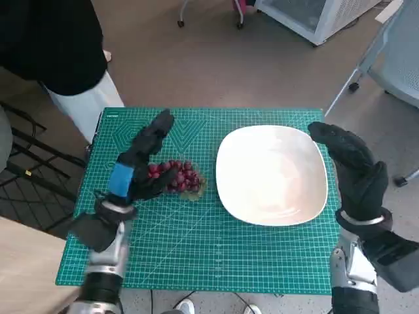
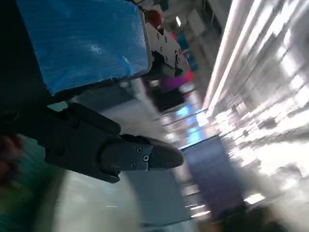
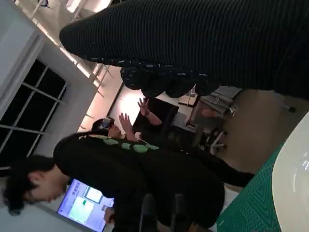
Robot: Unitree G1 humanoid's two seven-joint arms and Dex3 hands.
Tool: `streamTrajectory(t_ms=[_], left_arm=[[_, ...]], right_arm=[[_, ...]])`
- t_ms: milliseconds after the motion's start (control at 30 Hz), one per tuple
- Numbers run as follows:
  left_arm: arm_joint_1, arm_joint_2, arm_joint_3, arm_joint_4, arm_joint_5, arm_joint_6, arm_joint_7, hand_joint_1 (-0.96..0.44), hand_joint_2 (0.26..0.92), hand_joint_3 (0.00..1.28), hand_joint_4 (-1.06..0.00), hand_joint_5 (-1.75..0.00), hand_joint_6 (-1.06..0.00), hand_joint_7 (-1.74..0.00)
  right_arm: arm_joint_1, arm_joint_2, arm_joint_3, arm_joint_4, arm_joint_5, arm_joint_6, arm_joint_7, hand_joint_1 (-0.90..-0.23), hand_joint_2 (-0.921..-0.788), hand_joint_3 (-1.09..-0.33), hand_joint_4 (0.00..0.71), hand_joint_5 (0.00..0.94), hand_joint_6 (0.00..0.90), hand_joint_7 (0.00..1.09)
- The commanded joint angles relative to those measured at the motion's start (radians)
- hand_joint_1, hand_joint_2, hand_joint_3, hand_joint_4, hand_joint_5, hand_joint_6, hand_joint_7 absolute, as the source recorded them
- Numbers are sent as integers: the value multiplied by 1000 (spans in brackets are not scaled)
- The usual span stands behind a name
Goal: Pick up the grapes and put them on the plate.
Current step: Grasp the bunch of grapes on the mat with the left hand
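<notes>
A bunch of red grapes [image 1: 178,176] lies on the green mat [image 1: 196,248], left of the white plate [image 1: 272,175]. My left hand [image 1: 139,167] is just left of the bunch, fingers stretched out away from me and thumb well above the grapes; it holds nothing. In the left wrist view a black finger [image 2: 120,151] sticks out straight, with a red blur of grapes [image 2: 7,155] at the picture's edge. My right hand [image 1: 350,169] hovers at the plate's right rim, fingers spread and empty. The right wrist view shows the glove [image 3: 193,43] and a bit of plate rim [image 3: 294,169].
A person in a black top and white trousers [image 1: 62,55] stands at the table's far left corner. A grey chair [image 1: 396,55] is at the far right, a white cabinet [image 1: 314,16] beyond the table, a black rack [image 1: 29,170] on the left.
</notes>
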State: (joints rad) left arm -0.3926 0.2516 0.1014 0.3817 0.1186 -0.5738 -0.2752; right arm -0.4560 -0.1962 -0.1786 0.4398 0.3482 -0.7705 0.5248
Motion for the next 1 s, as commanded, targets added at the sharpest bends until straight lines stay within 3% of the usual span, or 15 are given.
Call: streamTrajectory(t_ms=[33,167,333,600,1000], left_arm=[[44,151,-73,-298,371,334,-30,-670,842,35,-13,1,-19,0],[37,153,-111,-384,479,506,-85,-629,762,8,-2,1,-26,-9],[18,153,-160,-400,545,613,-116,-581,715,1,0,1,-54,-20],[-18,156,-236,-419,599,776,-178,-556,705,0,1,1,-61,-16],[-73,166,-322,-349,624,865,-187,-541,704,0,1,1,-74,-15]], right_arm=[[10,-1,3,27,-11,3,8,-565,-921,-679,192,2,-1,366],[6,-2,3,32,-12,3,7,-564,-921,-681,192,3,0,367],[3,-3,2,36,-9,5,9,-569,-921,-681,195,3,0,368],[7,-5,1,31,-1,6,14,-569,-921,-676,198,4,2,369],[18,-4,3,2,0,19,11,-563,-921,-683,197,3,0,371]])
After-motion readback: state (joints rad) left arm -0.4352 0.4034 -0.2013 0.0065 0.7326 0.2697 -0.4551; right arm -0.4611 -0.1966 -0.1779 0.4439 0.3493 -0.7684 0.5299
